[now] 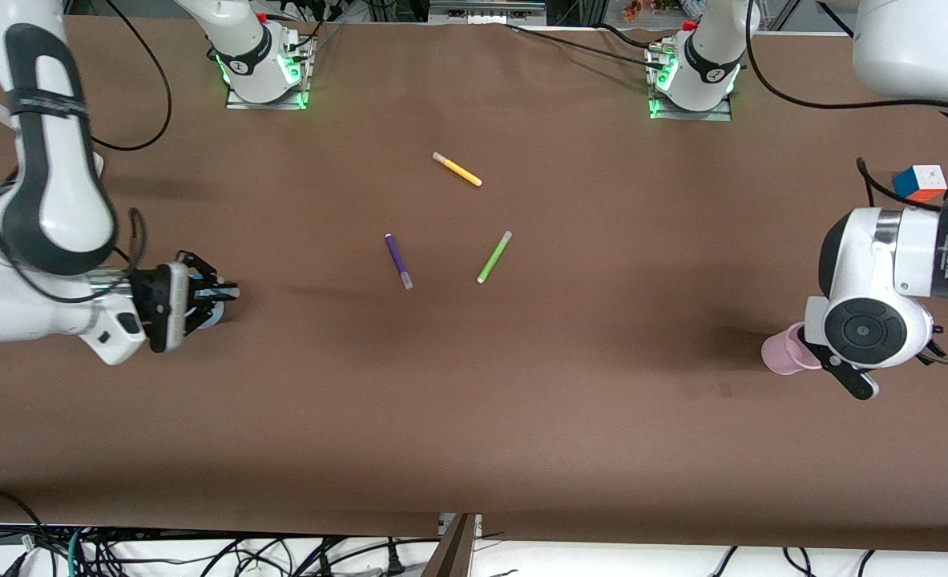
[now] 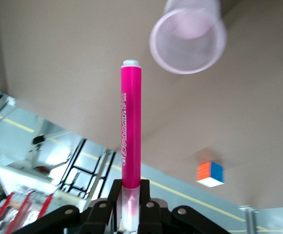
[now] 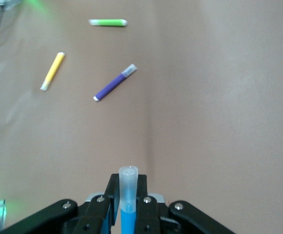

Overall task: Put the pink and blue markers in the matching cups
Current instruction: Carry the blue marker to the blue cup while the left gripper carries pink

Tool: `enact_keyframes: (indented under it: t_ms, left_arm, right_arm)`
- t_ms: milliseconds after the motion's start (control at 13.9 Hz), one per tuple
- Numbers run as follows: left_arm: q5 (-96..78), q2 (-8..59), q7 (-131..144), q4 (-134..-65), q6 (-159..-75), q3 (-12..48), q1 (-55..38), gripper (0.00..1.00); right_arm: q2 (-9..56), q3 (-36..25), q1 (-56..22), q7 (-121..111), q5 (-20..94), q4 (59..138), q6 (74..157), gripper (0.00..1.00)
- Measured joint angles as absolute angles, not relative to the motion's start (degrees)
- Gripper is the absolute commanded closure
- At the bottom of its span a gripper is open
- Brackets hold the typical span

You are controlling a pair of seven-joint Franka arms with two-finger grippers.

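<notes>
Left gripper (image 2: 130, 214): jaws clamped on the capped end of the pink marker (image 2: 131, 131), held over the pink cup (image 2: 188, 36) at the left arm's end of the bench (image 1: 474, 417). Right gripper (image 3: 128, 207): jaws clamped on the blue marker (image 3: 128, 195), over the blue cup (image 1: 211, 317) at the right arm's end. 3 markers lie mid-bench: yellow (image 1: 457, 169), purple (image 1: 398, 260), green (image 1: 494, 256).

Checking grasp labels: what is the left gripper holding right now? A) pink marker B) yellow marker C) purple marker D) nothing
A: the left wrist view shows the left gripper with its fingers shut on the capped end of the pink marker, near the pink cup; the purple marker and yellow marker lie on the table.
</notes>
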State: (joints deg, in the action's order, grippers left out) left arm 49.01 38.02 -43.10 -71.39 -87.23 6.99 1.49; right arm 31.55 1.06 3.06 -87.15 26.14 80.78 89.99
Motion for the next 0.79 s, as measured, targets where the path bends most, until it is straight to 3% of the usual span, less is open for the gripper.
enact_keyframes:
  t_ms: [359, 791]
  left_arm:
    - [50.06, 42.23, -41.89, -72.52, -90.17, 5.92, 3.45, 1.00]
    - [50.06, 42.56, -36.77, -75.98, -90.17, 6.54, 2.06, 1.00]
  right_arm:
    - [33.04, 1.08, 8.94, -105.10, 28.23, 80.78, 86.73, 1.00]
    - [38.21, 1.08, 14.61, -120.44, 30.68, 80.80, 85.10, 1.00]
